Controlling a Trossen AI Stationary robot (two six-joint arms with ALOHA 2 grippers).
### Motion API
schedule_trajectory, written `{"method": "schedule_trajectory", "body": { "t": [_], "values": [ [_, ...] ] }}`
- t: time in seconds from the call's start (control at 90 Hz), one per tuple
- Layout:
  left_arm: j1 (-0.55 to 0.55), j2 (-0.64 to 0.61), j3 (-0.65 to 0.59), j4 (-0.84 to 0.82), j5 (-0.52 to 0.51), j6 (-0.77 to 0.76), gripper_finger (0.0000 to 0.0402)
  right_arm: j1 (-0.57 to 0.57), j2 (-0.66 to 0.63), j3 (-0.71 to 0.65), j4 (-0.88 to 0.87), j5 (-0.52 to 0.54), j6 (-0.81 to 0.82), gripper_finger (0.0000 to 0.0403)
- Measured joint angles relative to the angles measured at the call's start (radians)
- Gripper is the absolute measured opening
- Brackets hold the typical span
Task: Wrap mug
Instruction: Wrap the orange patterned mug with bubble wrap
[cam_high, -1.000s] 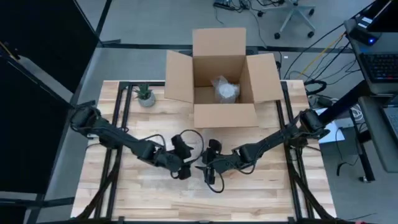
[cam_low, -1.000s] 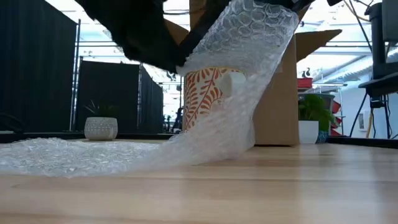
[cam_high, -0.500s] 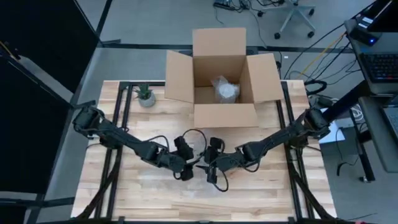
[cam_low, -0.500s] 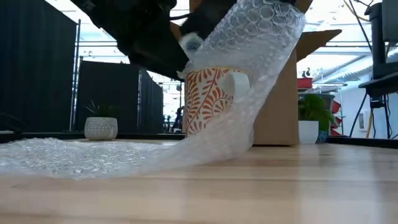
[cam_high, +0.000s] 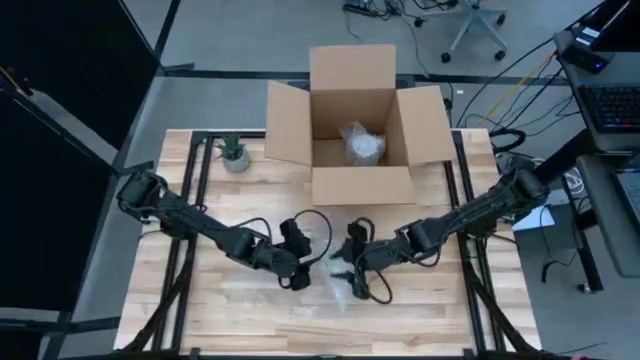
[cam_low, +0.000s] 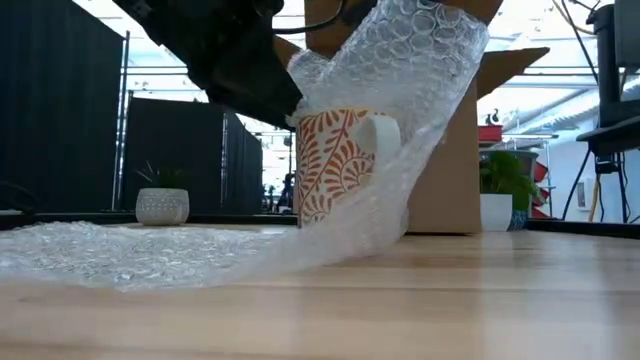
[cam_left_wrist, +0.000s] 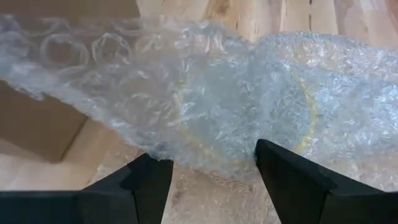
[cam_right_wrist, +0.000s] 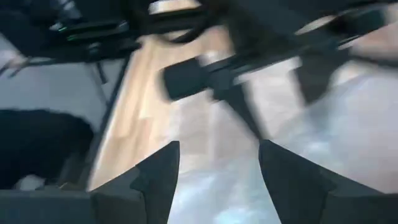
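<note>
A white mug with an orange leaf pattern (cam_low: 335, 165) stands upright on the wooden table. A sheet of bubble wrap (cam_low: 400, 90) lies flat on the table on the mug's left, runs beneath it and stands up high on its right. My left gripper (cam_high: 303, 264) is open, slanting down over the mug's left side. In the left wrist view the gripper (cam_left_wrist: 211, 168) has its fingers on either side of the wrap-covered rim (cam_left_wrist: 242, 118). My right gripper (cam_high: 346, 268) is open just right of the mug. Its wrist view (cam_right_wrist: 217, 168) is blurred. My left gripper comes at the wrap-covered top of the mug (cam_left_wrist: 205, 149) slanting from above and from the table's left. Its open fingers stand at the edge of the wrap. I cannot tell whether they touch it.
An open cardboard box (cam_high: 355, 185) stands at the table's far edge with a wrapped bundle (cam_high: 362, 142) inside. A small potted plant (cam_high: 233, 153) sits at the far left. Loose wrap (cam_low: 110, 250) spreads over the table left of the mug. Bare wood lies along the near edge.
My right gripper has drawn back from the mug toward the table's right edge. The raised part of the bubble wrap has stayed standing. A fold of it still lies over the mug's rim on the left side.
</note>
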Motion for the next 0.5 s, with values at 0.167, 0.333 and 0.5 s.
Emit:
{"method": "schedule_trajectory", "body": {
  "t": [0.167, 0.333, 0.5],
  "values": [
    [0.001, 0.000, -0.001, 0.001, 0.000, 0.001, 0.0222, 0.032, 0.044, 0.000, -0.002, 0.008, -0.039, 0.0225],
    [0.001, 0.000, -0.001, 0.002, 0.001, 0.001, 0.0222, 0.005, 0.072, 0.022, -0.040, 0.015, -0.107, 0.0259],
    [0.001, 0.000, -0.001, 0.003, 0.001, 0.001, 0.0222, -0.052, 0.174, 0.112, -0.205, 0.008, -0.176, 0.0268]
  ]
}}
